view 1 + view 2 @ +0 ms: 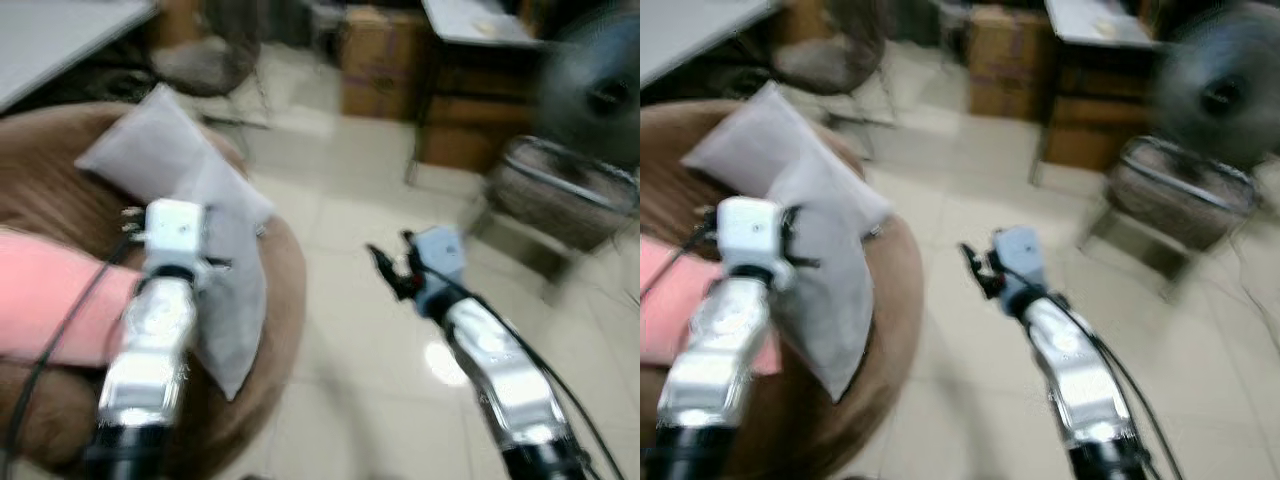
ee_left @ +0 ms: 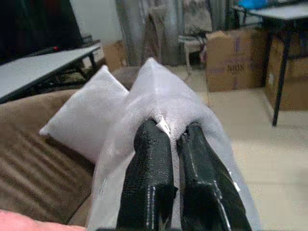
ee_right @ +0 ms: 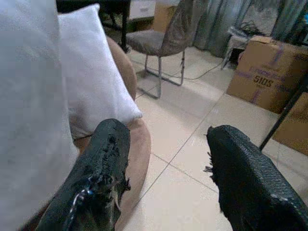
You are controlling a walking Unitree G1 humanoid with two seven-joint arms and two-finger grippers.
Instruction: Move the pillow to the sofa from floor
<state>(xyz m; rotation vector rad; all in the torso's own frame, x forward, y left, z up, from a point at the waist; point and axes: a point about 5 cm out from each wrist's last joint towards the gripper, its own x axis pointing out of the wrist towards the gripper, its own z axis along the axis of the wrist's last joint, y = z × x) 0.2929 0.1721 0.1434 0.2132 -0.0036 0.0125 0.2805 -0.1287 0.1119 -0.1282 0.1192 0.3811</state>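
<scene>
A white pillow [image 2: 159, 103] is pinched between the closed fingers [image 2: 149, 168] of the left gripper [image 2: 172, 137], held above the brown sofa [image 1: 270, 330] at about ten o'clock in the head views. A second white pillow [image 2: 84, 118] is seen lying on the sofa just behind it, touching it. A pink cushion [image 1: 50, 295] is seen on the sofa at nine o'clock. The right gripper [image 3: 166, 159] is held out over the tiled floor [image 1: 370, 200] beside the sofa's edge, its fingers [image 3: 103, 159] spread apart with nothing between them. A chair [image 3: 166, 36], cardboard boxes [image 3: 267, 67] and a fan [image 1: 1215, 95] are seen toward twelve and two o'clock.
</scene>
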